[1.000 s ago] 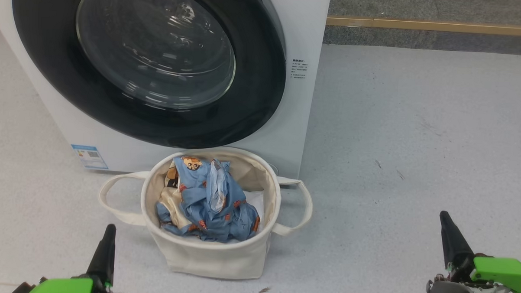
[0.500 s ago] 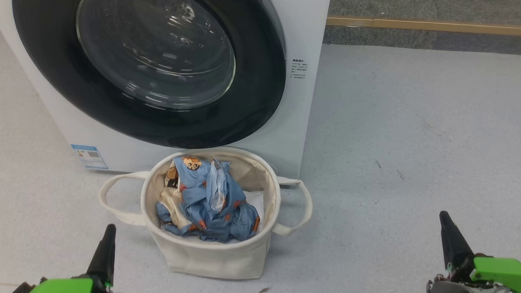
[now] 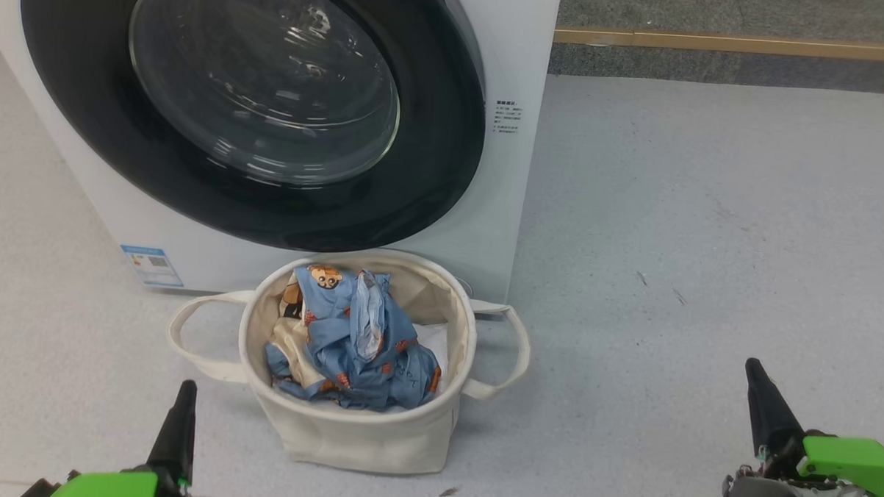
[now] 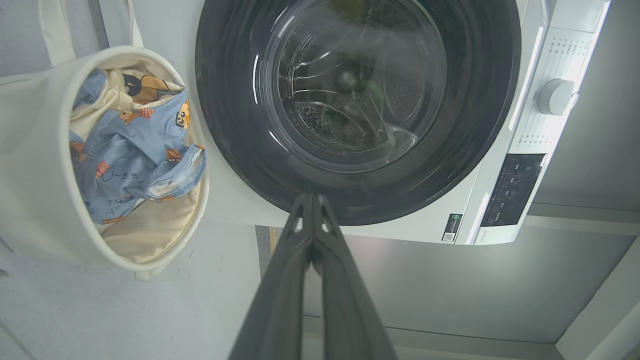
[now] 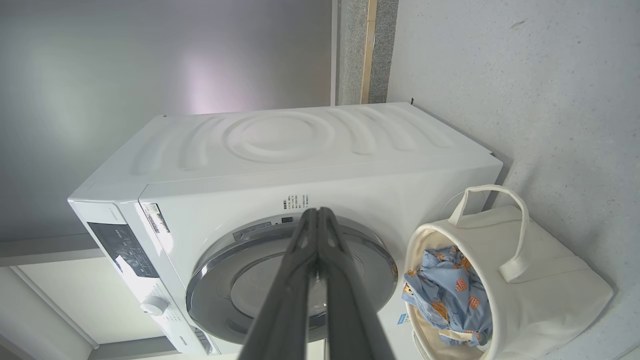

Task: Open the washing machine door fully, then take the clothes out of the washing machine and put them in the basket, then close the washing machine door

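while both jaws sit closed, clothes [image 3: 380,349] lie ahead between them.

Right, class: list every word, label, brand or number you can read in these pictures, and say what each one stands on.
No text is clear enough to quote.
The blue label low on the washing machine: too small.
The warning sticker beside the washing machine door: too small.
The control panel print: blurred.
Dark handwriting-style script on the clothes: unclear.
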